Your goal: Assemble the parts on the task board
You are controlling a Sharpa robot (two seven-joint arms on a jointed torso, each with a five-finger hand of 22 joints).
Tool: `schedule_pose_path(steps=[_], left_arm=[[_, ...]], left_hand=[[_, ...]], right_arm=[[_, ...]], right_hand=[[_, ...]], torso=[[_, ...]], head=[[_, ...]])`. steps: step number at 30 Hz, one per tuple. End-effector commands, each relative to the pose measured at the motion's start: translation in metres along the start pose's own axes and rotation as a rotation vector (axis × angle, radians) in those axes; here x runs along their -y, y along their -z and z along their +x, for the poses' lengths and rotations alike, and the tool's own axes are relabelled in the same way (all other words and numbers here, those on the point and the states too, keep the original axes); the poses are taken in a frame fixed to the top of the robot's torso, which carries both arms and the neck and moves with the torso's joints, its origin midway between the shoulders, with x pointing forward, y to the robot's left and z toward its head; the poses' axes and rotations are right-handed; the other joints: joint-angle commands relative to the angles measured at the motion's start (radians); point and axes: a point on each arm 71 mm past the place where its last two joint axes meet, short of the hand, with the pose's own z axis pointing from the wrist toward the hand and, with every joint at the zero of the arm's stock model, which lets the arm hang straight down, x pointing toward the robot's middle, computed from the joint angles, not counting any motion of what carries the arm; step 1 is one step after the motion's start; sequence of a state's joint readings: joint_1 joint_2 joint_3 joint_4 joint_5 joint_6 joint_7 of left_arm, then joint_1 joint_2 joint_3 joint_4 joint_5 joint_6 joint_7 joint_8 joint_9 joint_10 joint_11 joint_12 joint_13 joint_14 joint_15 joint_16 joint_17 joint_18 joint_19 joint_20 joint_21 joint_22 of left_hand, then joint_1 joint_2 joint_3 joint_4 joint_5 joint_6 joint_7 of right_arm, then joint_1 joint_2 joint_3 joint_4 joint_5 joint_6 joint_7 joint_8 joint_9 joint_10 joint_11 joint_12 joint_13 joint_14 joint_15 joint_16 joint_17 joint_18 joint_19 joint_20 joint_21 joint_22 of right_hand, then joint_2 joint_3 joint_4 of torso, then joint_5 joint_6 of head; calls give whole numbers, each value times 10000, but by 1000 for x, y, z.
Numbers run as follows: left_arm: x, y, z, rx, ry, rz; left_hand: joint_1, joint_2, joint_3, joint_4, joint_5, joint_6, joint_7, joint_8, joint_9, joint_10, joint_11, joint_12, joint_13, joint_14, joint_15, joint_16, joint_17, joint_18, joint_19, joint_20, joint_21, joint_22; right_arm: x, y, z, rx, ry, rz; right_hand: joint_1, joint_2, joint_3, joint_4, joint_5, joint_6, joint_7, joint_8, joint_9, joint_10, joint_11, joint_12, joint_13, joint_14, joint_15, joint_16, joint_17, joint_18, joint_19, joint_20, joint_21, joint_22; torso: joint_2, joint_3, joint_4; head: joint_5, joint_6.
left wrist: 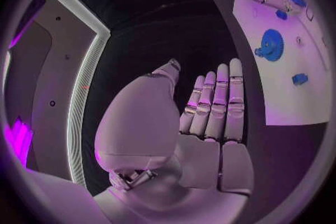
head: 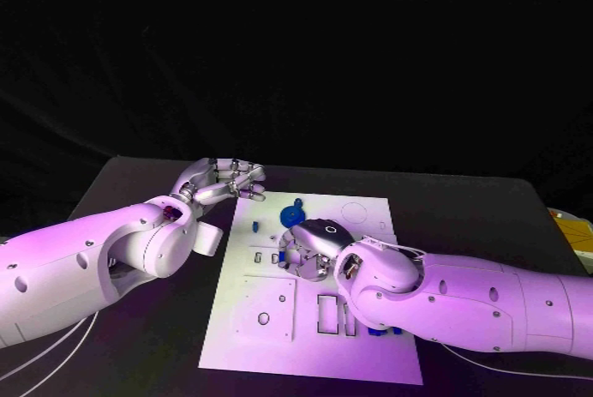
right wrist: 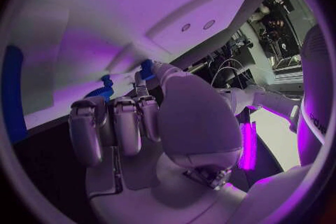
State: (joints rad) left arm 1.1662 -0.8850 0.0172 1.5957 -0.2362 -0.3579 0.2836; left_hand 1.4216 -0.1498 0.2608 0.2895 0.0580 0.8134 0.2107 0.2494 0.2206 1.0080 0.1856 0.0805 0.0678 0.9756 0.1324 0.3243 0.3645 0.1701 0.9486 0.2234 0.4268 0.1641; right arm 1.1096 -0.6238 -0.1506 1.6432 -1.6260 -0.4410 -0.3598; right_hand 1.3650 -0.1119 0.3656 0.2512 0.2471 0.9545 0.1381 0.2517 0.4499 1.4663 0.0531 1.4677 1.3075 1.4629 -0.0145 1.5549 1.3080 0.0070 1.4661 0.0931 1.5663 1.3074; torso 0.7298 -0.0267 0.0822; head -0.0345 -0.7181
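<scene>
While left hand [head: 226, 181] idles, fingers [right wrist: 149, 70] touch part [right wrist: 105, 85] (blue).

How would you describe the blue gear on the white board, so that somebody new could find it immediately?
Start from the white board in the middle of the black table. Go to its far end, near the left hand, which is open beside the board's edge. The blue gear lies there: it is round with teeth on its rim, and bigger than the other blue pieces.

Matt white task board [head: 358, 328], glossy blue plastic gear [head: 291, 214], smooth matt black table [head: 482, 217]
</scene>
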Motion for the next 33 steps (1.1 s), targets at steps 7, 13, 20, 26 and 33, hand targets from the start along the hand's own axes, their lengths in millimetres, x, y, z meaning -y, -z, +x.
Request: schedule_pose_path(steps=[7, 13, 20, 26, 33], left_arm=[[1, -1, 2, -182, 95, 57], [1, -1, 2, -189, 97, 52], [1, -1, 2, -190, 97, 44], [1, -1, 2, -188, 96, 37], [1, -1, 1, -188, 96, 34]], left_hand=[[3, 130, -35, 2, -44, -72, 328, -53, 0, -45, 7, -68, 3, -70, -3, -69, 14, 112, -62, 18, -21, -17], [3, 130, -35, 2, -44, -72, 328, -53, 0, -45, 7, -68, 3, -70, -3, -69, 14, 112, -62, 18, -21, -17], [3, 130, -35, 2, -44, -72, 328, -53, 0, -45, 7, -68, 3, -70, -3, -69, 14, 112, -62, 18, -21, -17], [3, 130, -35, 2, -44, -72, 328, -53, 0, -45, 7, -68, 3, -70, -3, -69, 14, 112, -62, 18, -21, -17], [7, 154, -52, 1, -45, -75, 331, -57, 7, -44, 9, -67, 6, -74, 0, -91, 46, 114, -66, 23, -10, -22]], right_arm=[[3, 0, 3, -88, 508, 156], [2, -1, 3, -85, 565, 144], [1, -2, 4, -94, 575, 92], [1, -2, 4, -84, 574, 72], [1, -3, 5, -220, 635, 74]], right_hand=[[-158, -70, -7, 70, -25, 104, -104, -3, 6, 109, -58, -47, 1484, 961, -60, 20, 2067, -70, 1047, -59, 45, 2634], [-204, -127, -20, 86, -67, 68, -90, -19, 3, 88, -47, -70, 1463, 957, -53, 15, 2051, -70, 1047, -55, 45, 2634], [-233, -193, -32, 89, -92, 20, -74, -44, -4, 71, -34, -88, 1446, 955, -44, 11, 2040, -70, 1047, -49, 45, 2634], [-249, -227, -36, 91, -104, -10, -61, -60, -9, 61, -24, -99, 1436, 953, -37, 9, 2033, -70, 1047, -44, 45, 2634], [-261, -240, -38, 96, -111, -21, -55, -67, -11, 51, -18, -110, 1426, 949, -32, 4, 2015, -70, 1047, -42, 45, 2634]], torso=[[3, -5, -6], [1, -6, 2], [-6, -9, 2], [-2, -11, -9], [-7, -13, 0]], head=[[-5, -20], [-9, -21], [2, -33], [6, -35], [3, -52]])
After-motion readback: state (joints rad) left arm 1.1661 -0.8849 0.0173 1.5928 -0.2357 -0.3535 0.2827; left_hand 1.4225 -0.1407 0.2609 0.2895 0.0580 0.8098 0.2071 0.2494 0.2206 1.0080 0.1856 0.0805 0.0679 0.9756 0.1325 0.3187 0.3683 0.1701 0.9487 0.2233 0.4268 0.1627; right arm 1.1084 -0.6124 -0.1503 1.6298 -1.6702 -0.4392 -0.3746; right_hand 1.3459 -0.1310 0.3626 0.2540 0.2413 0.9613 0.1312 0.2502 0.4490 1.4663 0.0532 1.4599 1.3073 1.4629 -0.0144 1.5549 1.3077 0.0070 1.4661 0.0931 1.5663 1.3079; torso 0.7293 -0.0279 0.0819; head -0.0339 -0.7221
